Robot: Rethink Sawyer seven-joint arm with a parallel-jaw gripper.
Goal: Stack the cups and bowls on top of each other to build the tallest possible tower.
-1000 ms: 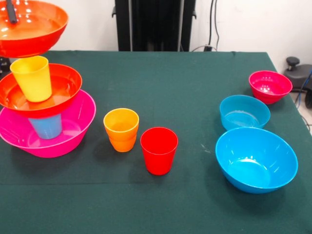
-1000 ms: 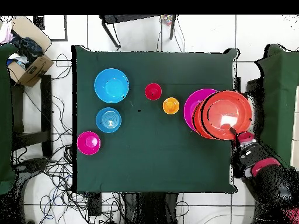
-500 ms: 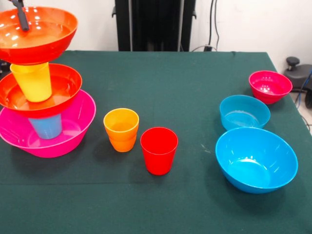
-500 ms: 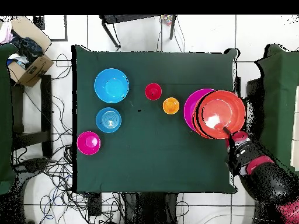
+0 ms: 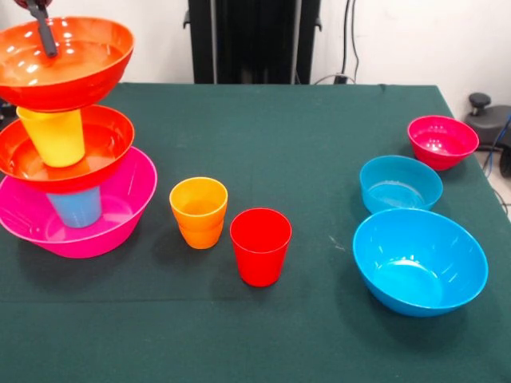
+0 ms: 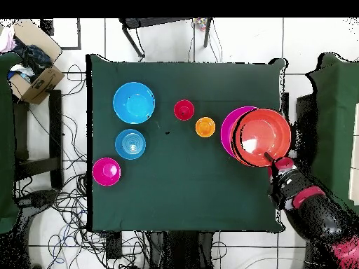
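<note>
Orange-red plastic hangs over the tower (image 5: 68,144) at the table's left edge in the front view: the upper orange-red bowl (image 5: 64,62) is seen just above the yellow cup (image 5: 54,136), held at its far rim by the gripper (image 5: 44,32), one dark finger reaching down inside the wall. The yellow cup stands in the lower orange-red bowl (image 5: 96,148), which is carried by the light blue cup (image 5: 76,207) standing in the pink bowl (image 5: 120,211). The step is judged best done by centring the bowl level over the cup before the rim is let go, since an offset bowl would likely tip. The orange cup (image 5: 199,211), red cup (image 5: 260,246), large blue bowl (image 5: 420,260), small blue bowl (image 5: 400,183) and magenta bowl (image 5: 442,141) are all seen empty on the green table (image 5: 303,136).

From overhead, the top bowl is seen slightly offset from the pink bowl beneath, with the gripper pinching its rim on the side nearest the arm (image 6: 308,210). The loose cups and bowls lie apart from the tower.
</note>
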